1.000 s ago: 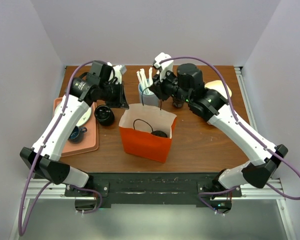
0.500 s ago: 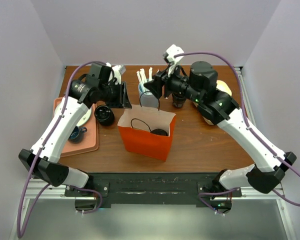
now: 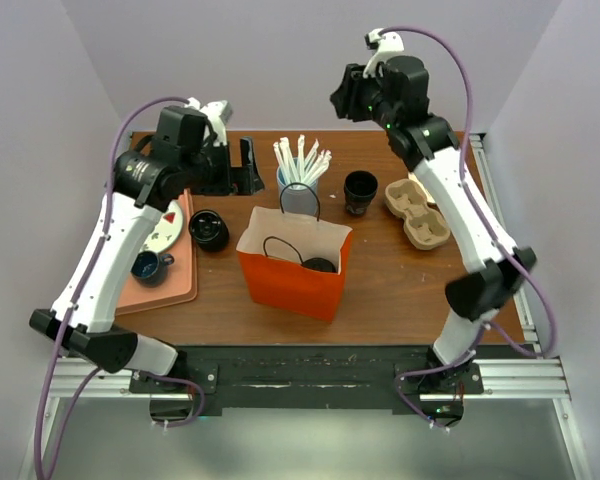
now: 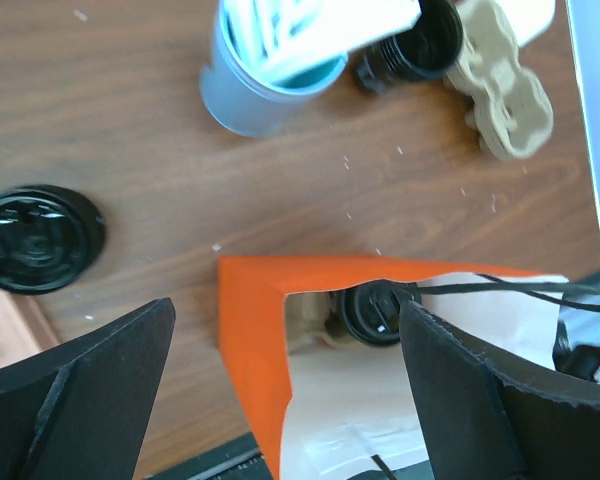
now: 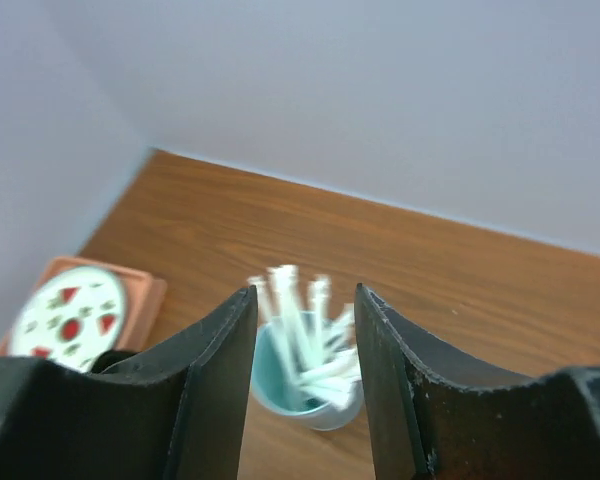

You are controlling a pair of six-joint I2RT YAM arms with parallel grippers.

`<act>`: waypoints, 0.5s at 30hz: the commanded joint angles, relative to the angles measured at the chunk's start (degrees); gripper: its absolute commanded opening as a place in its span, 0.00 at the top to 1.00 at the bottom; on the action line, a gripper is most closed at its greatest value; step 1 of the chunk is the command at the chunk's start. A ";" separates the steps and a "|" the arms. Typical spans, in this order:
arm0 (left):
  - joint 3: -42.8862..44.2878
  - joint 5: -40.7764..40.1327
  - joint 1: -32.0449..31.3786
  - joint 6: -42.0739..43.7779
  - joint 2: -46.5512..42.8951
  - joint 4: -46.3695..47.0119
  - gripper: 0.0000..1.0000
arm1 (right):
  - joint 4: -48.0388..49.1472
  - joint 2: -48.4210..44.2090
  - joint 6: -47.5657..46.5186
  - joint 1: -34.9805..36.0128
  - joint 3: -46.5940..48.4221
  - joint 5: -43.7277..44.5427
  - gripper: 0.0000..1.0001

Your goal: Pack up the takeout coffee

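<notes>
Near the middle of the worktop point(image 3: 410, 290), closer to its near edge, stands an orange paper bag point(image 3: 285, 280) with thin black cord handles, its mouth open. The takeout coffee point(image 3: 323, 265) sits inside it, toward the right end of the opening. Only its round black plastic lid shows, and the bag's walls hide the cup body.

Left of the bag, on bare wood, is a black-lidded cup point(image 3: 208, 230). The raised marks on its lid are too blurred to read. Beside it, along the left edge, lies a salmon tray point(image 3: 170, 290) carrying a dark blue mug point(image 3: 150, 267).

Just behind the bag is the blue straw holder point(image 3: 298, 197), full of white wrapped straws. To its right come an open black cup point(image 3: 360, 190) and then a cardboard cup carrier point(image 3: 417, 212).

The left pincer point(image 4: 285, 308) hangs over the far left part of the worktop, its fingers spread wide. It grips nothing and touches nothing.

The right pincer point(image 5: 302, 295) is raised high above the far edge. Its fingers stand partway apart with a narrow gap — nothing between them, only the straws far below.
</notes>
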 commanded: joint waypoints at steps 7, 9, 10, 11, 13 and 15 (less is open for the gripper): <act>-1.19 -7.69 0.48 2.45 -11.19 2.86 0.00 | -14.15 23.39 -2.29 -11.46 18.54 -23.33 0.59; -1.46 -7.68 0.39 1.67 -12.16 2.43 0.00 | -13.37 26.21 -2.56 -11.46 18.91 -25.53 0.59; -1.37 -6.47 0.48 1.31 -12.16 1.99 0.00 | -11.89 26.39 -2.47 -11.46 18.04 -27.37 0.59; -1.37 -6.37 0.48 0.88 -12.34 1.55 0.00 | -9.43 26.65 -2.30 -11.46 17.42 -29.56 0.59; -1.72 -6.28 0.48 -0.09 -12.69 0.67 0.00 | -7.31 26.66 -1.86 -11.38 15.31 -31.25 0.57; -2.69 -6.28 0.48 -0.88 -13.48 0.41 0.00 | -6.42 26.92 -2.12 -11.38 14.52 -32.21 0.55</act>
